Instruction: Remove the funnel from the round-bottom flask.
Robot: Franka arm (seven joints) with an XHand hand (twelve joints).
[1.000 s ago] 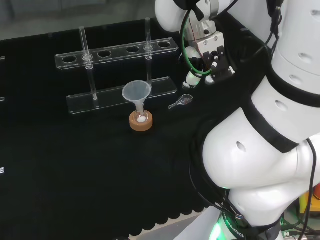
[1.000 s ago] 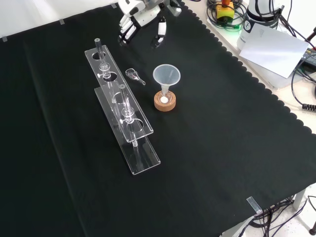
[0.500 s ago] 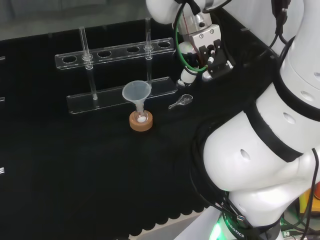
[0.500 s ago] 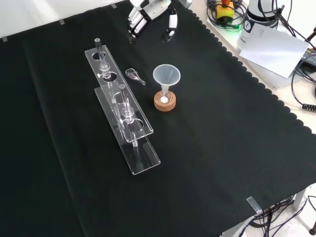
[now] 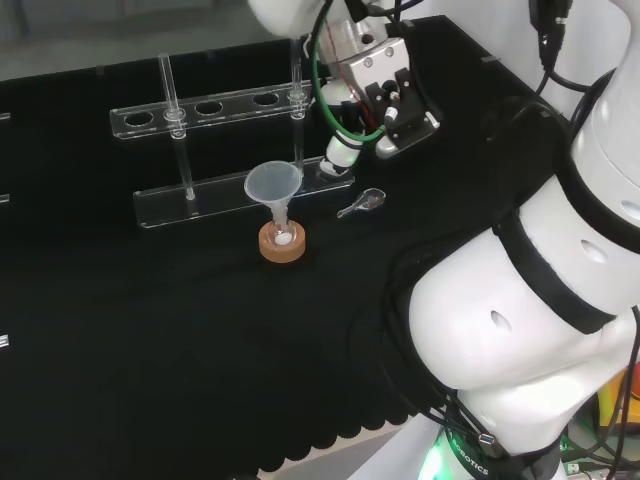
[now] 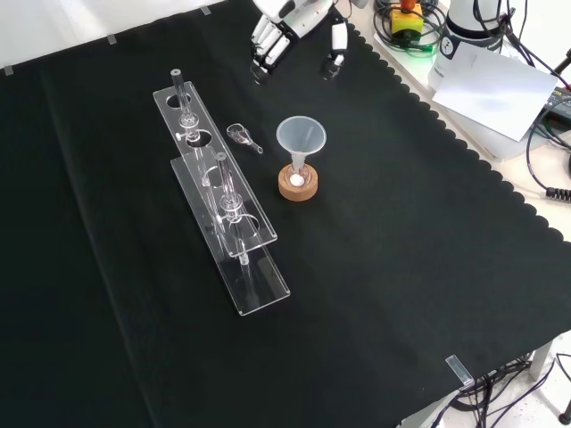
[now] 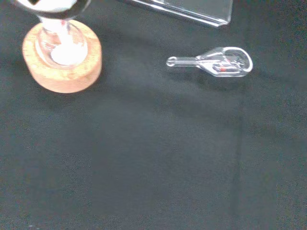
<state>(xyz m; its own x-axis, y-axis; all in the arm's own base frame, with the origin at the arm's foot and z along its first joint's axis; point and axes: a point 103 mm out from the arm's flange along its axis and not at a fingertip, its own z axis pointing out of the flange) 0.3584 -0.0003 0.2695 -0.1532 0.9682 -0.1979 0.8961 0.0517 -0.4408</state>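
Over the last second the robot hand (image 6: 294, 31) has swung across the counter (image 6: 401, 267) toward the funnel (image 6: 301, 138), fingers seemingly relaxed and empty. The funnel sits untouched in the flask (image 6: 296, 181), so removal hasn't begun.

A clear test-tube rack (image 5: 232, 103) is standing across the upper left of the head view, with round holes along its top plate and a flat base plate (image 5: 240, 190) lying below it. In the front view the rack (image 6: 223, 201) is running diagonally through the centre left. Thin clear tubes (image 6: 181, 94) are standing upright in it; how many is hard to say. A small clear glass scoop (image 7: 216, 62) is lying flat on the black cloth (image 6: 401, 267), just right of the rack in the front view (image 6: 243, 135). Cables and a white sheet of paper (image 6: 495, 85) are lying at the upper right of the front view.
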